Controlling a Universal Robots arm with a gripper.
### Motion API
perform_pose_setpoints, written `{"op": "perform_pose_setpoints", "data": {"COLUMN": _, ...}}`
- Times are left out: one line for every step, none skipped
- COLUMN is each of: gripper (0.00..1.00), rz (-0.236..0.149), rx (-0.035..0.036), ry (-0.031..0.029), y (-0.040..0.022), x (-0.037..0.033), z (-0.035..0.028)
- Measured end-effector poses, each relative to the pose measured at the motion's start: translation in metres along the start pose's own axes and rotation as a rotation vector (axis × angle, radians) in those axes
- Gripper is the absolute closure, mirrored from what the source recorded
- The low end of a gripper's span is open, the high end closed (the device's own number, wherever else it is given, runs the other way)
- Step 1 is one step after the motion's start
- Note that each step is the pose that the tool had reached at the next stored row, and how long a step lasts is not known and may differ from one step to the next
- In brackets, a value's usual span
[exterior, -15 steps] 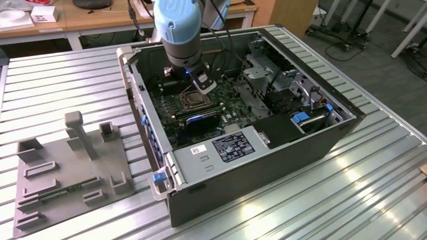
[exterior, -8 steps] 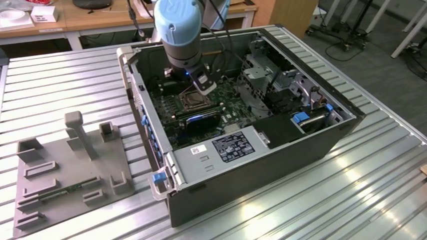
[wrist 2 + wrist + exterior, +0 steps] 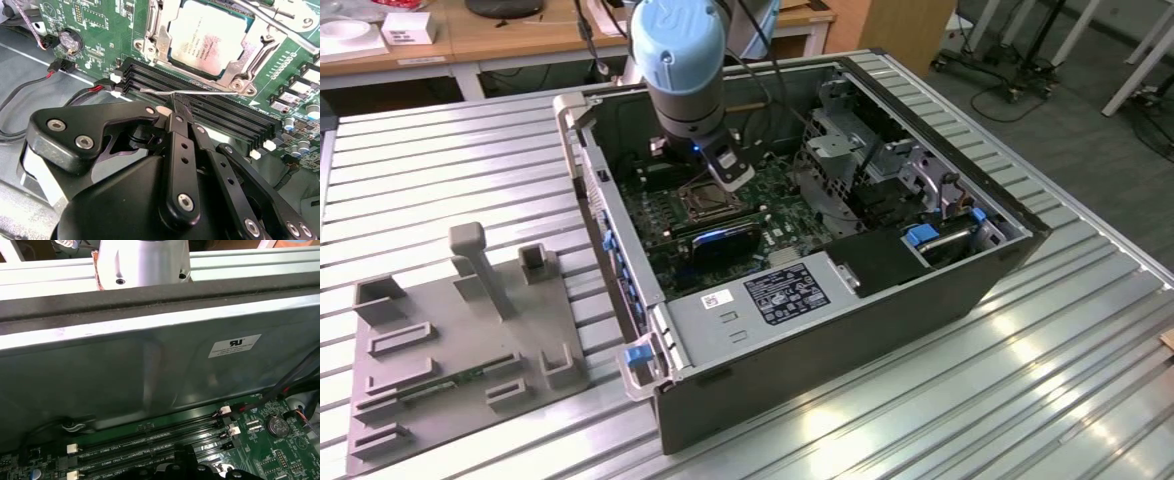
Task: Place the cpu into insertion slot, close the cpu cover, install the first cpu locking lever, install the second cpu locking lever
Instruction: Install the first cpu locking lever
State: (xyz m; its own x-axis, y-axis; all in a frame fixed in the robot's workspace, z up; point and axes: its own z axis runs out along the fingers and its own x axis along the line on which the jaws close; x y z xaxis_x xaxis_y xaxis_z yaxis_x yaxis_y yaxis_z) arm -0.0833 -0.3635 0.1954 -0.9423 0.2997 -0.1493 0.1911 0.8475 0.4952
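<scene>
In the exterior view my gripper (image 3: 726,172) reaches down into the open computer case (image 3: 881,330), just above the insertion slot (image 3: 711,201) on the green motherboard. In the second wrist view the cpu (image 3: 210,37) lies flat in the slot. The silver cpu cover (image 3: 157,30) is down around it. A thin wire locking lever (image 3: 210,92) runs along the slot's edge next to the memory slots. My black fingers (image 3: 176,112) are shut together, and their tips touch this lever. A second locking lever (image 3: 272,20) crosses the far corner of the cover.
Black memory slots (image 3: 215,112) sit right beside the lever. Red and black cables (image 3: 75,92) and a coin battery (image 3: 274,426) lie close by, under the case's metal wall (image 3: 150,370). A drive cage (image 3: 854,160) fills the case's right side. A grey fixture plate (image 3: 454,340) rests on the slatted table.
</scene>
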Motion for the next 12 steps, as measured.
{"op": "perform_pose_setpoints", "data": {"gripper": 0.89, "rz": 0.000, "rx": 0.0001, "ry": -0.0001, "y": 0.0000, "x": -0.0005, "z": 0.0004}}
{"op": "perform_pose_setpoints", "data": {"gripper": 0.89, "rz": 0.000, "rx": 0.0001, "ry": -0.0001, "y": 0.0000, "x": -0.0011, "z": 0.0008}}
{"op": "perform_pose_setpoints", "data": {"gripper": 0.89, "rz": 0.000, "rx": 0.0000, "ry": -0.0002, "y": 0.0000, "x": -0.0016, "z": 0.0012}}
{"op": "perform_pose_setpoints", "data": {"gripper": 0.89, "rz": 0.001, "rx": 0.0000, "ry": -0.0003, "y": 0.0000, "x": -0.0021, "z": 0.0016}}
{"op": "perform_pose_setpoints", "data": {"gripper": 0.89, "rz": 0.001, "rx": 0.0001, "ry": -0.0003, "y": 0.0000, "x": -0.0026, "z": 0.0019}}
{"op": "perform_pose_setpoints", "data": {"gripper": 0.89, "rz": 0.001, "rx": 0.0001, "ry": -0.0004, "y": 0.0000, "x": -0.0031, "z": 0.0022}}
{"op": "perform_pose_setpoints", "data": {"gripper": 0.89, "rz": 0.001, "rx": 0.0002, "ry": -0.0005, "y": 0.0000, "x": -0.0036, "z": 0.0024}}
{"op": "perform_pose_setpoints", "data": {"gripper": 0.89, "rz": 0.001, "rx": 0.0003, "ry": -0.0005, "y": 0.0000, "x": -0.0040, "z": 0.0027}}
{"op": "perform_pose_setpoints", "data": {"gripper": 0.89, "rz": 0.001, "rx": 0.0002, "ry": -0.0007, "y": 0.0000, "x": -0.0045, "z": 0.0030}}
{"op": "perform_pose_setpoints", "data": {"gripper": 0.89, "rz": 0.001, "rx": 0.0002, "ry": -0.0008, "y": 0.0001, "x": -0.0048, "z": 0.0032}}
{"op": "perform_pose_setpoints", "data": {"gripper": 0.89, "rz": 0.002, "rx": 0.0003, "ry": -0.0009, "y": 0.0000, "x": -0.0050, "z": 0.0034}}
{"op": "perform_pose_setpoints", "data": {"gripper": 0.89, "rz": 0.002, "rx": 0.0004, "ry": -0.0011, "y": 0.0000, "x": -0.0051, "z": 0.0035}}
